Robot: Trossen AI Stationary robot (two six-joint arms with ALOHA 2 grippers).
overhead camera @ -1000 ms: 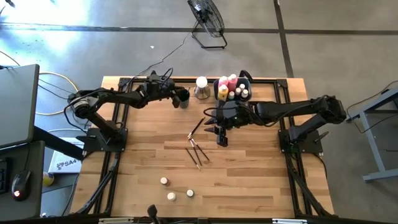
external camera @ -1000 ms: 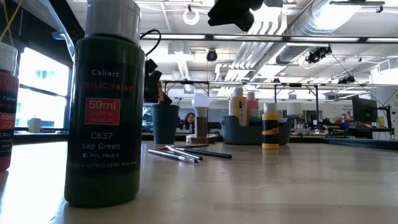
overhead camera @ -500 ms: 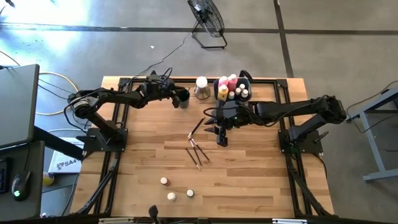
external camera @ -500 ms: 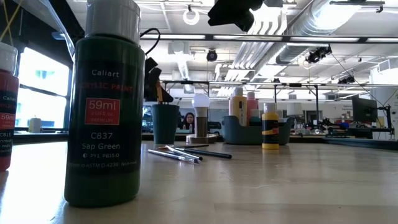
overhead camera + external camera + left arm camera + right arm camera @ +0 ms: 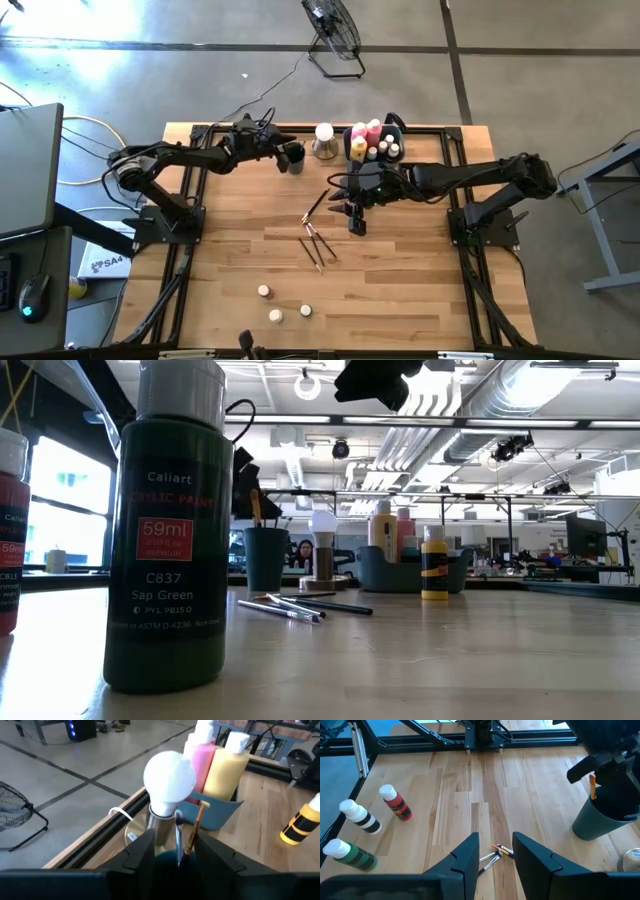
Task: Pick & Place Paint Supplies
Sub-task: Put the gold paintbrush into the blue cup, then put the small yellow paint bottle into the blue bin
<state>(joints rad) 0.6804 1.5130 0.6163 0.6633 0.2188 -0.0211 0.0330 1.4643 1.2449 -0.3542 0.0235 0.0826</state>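
The left gripper hangs over the dark cup with fingers parted around a brush standing inside, while the right gripper waits part-open, empty, above the loose brushes.

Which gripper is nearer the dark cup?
Left. The left gripper is right at the dark cup, over its rim. The right gripper hangs mid-table, well away, above the loose brushes.
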